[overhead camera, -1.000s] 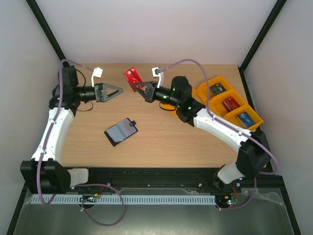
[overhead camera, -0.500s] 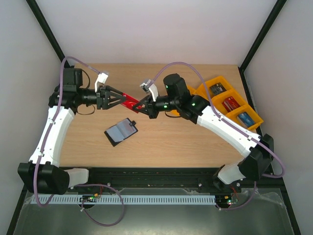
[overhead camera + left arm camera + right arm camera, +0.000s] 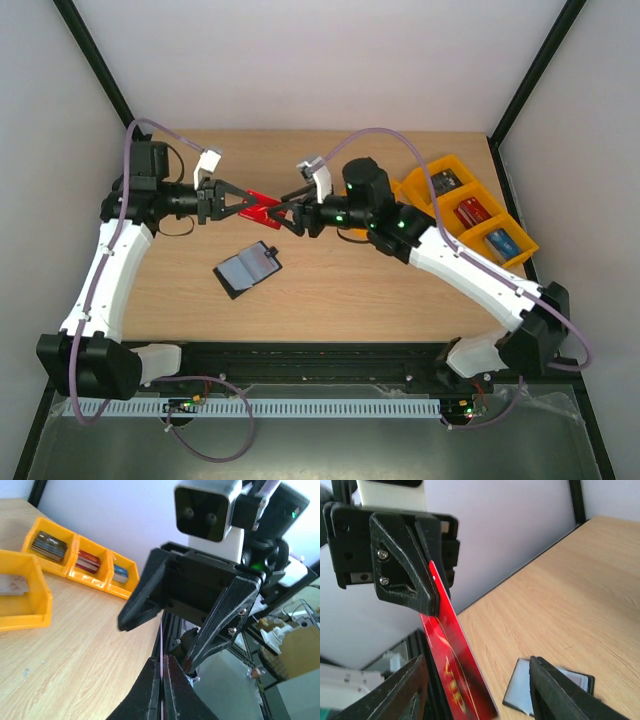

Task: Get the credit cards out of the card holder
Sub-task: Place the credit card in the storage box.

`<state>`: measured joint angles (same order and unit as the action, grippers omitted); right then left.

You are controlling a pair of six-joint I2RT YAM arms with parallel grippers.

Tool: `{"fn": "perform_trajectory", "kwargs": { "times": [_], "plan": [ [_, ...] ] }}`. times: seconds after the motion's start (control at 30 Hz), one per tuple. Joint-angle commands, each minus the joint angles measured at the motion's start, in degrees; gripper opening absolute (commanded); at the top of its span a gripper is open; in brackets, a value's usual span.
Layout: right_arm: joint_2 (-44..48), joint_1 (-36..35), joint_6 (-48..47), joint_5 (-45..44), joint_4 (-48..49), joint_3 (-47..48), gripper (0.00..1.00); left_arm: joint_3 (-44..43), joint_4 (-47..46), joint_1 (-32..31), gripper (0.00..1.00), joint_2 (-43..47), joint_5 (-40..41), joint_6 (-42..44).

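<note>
Nearest the bases, the card holder point(image 3: 248, 268) lies opened flat on the table point(image 3: 380, 290), pale pockets up; whether any cards sit inside is hard to tell from here. Just beyond, in mid-air, the red credit card point(image 3: 447, 650) is pinched by the left gripper point(image 3: 247, 206), fingers clamped tight on it. The right gripper point(image 3: 283, 211) faces it, fingers spread either side of the card and filling the left wrist's view. Far right, the orange trays point(image 3: 465, 205) hold small items.
</note>
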<state>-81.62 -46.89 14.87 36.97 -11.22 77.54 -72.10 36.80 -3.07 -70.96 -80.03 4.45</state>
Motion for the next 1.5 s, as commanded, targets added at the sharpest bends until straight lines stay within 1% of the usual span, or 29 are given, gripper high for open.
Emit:
{"fn": "perform_trajectory", "kwargs": {
  "times": [0.0, 0.1, 0.17, 0.27, 0.3, 0.37, 0.4, 0.47, 0.5, 0.6, 0.67, 0.7, 0.73, 0.77, 0.8, 0.83, 0.87, 0.93, 0.97, 1.0, 1.03, 1.07, 1.13, 1.23, 1.33, 1.4, 1.47],
  "plan": [
    [5.5, 0.3, 19.9, -8.2, 25.4, -12.4, 0.54, 0.5, -8.1, 1.3, 0.02, 0.9, -1.0, -8.7],
    [6.3, 0.0, 34.6, -8.5, 48.4, -22.1, 0.5, 1.1, -12.5, 1.3, 0.02, 0.8, -0.1, -14.1],
    [6.0, -0.8, 40.0, -10.1, 57.4, -26.6, 0.47, 1.5, -14.3, 1.3, 0.02, 0.8, 1.2, -16.4],
    [4.5, -2.4, 42.6, -10.2, 63.3, -29.0, 0.44, 2.0, -15.4, 1.3, 0.02, 0.8, 2.5, -17.5],
    [3.9, -2.9, 43.2, -10.2, 64.3, -29.2, 0.4, 2.5, -15.8, 1.4, 0.02, 0.8, 2.5, -18.2],
    [2.6, -3.3, 44.5, -10.1, 66.3, -29.6, 0.29, 3.1, -16.6, 1.4, 0.02, 0.9, 2.6, -18.9],
    [2.1, -3.3, 45.2, -10.2, 67.4, -30.0, 0.25, 3.3, -16.6, 1.4, 0.02, 0.9, 2.7, -19.0],
    [1.7, -3.2, 45.8, -10.6, 68.9, -30.3, 0.22, 3.7, -16.6, 1.4, 0.02, 1.0, 2.8, -19.0],
    [1.5, -3.3, 45.8, -10.9, 68.9, -30.1, 0.18, 3.7, -16.5, 1.4, 0.02, 0.9, 2.8, -19.1],
    [0.9, -3.3, 45.0, -11.1, 65.1, -28.4, 0.03, 4.0, -17.1, 1.4, 0.02, 0.8, 3.6, -19.9],
    [0.9, -3.2, 44.5, -11.2, 63.3, -27.9, 0.02, 4.4, -17.4, 1.4, 0.02, 0.8, 4.4, -20.4],
    [1.2, -3.0, 44.0, -11.4, 62.1, -27.6, 0.02, 4.7, -17.5, 1.4, 0.05, 0.9, 5.3, -20.7],
    [1.7, -2.4, 43.3, -12.2, 59.3, -27.0, 0.02, 4.9, -17.4, 1.4, 0.21, 1.0, 7.4, -21.1],
    [2.4, -1.4, 42.3, -13.4, 52.0, -25.7, 0.02, 5.2, -17.1, 1.6, 0.51, 1.1, 10.0, -21.4],
    [3.0, 0.5, 40.8, -14.9, 44.6, -24.1, 0.02, 5.5, -16.5, 1.8, 0.86, 1.1, 13.0, -21.4],
    [3.7, 2.8, 38.7, -17.2, 36.3, -21.9, 0.02, 5.7, -15.9, 2.0, 0.98, 1.2, 16.4, -21.3],
    [4.3, 6.1, 36.6, -19.3, 27.1, -19.6, 0.02, 6.0, -15.3, 2.4, 0.99, 1.2, 20.4, -21.2],
    [5.4, 14.3, 33.1, -23.1, 13.3, -17.0, 0.02, 6.7, -14.8, 3.2, 0.99, 1.2, 26.6, -20.9],
    [6.0, 19.4, 31.6, -24.2, 8.3, -16.8, 0.02, 6.9, -14.5, 3.6, 0.99, 1.2, 28.7, -20.6],
    [6.8, 26.1, 29.8, -24.5, 5.0, -17.3, 0.02, 7.1, -14.4, 3.7, 0.99, 1.3, 30.1, -20.3],
    [7.6, 29.6, 28.4, -24.7, 1.9, -17.7, 0.02, 7.3, -14.4, 3.8, 0.99, 1.3, 30.9, -20.0],
    [8.3, 36.4, 26.9, -24.4, -0.3, -18.5, 0.02, 7.5, -14.5, 3.8, 0.99, 1.4, 31.0, -19.8],
    [9.3, 45.1, 23.6, -24.2, -3.4, -20.0, 0.02, 7.8, -14.8, 3.8, 0.99, 1.6, 30.2, -19.6],
    [9.0, 55.5, 19.2, -24.4, -5.2, -22.7, 0.02, 8.1, -15.1, 3.8, 0.99, 1.7, 29.0, -19.6],
    [7.4, 64.6, 18.1, -20.5, -4.2, -25.4, 0.02, 8.4, -15.1, 3.8, 0.99, 1.8, 28.6, -19.5],
    [5.5, 67.9, 18.0, -18.8, -3.1, -26.0, 0.02, 8.8, -15.3, 3.7, 0.99, 1.9, 28.5, -19.6],
    [2.8, 69.1, 17.2, -18.2, -2.8, -24.9, 0.02, 8.8, -15.5, 3.6, 0.99, 2.0, 28.4, -19.5]
  ]
}}
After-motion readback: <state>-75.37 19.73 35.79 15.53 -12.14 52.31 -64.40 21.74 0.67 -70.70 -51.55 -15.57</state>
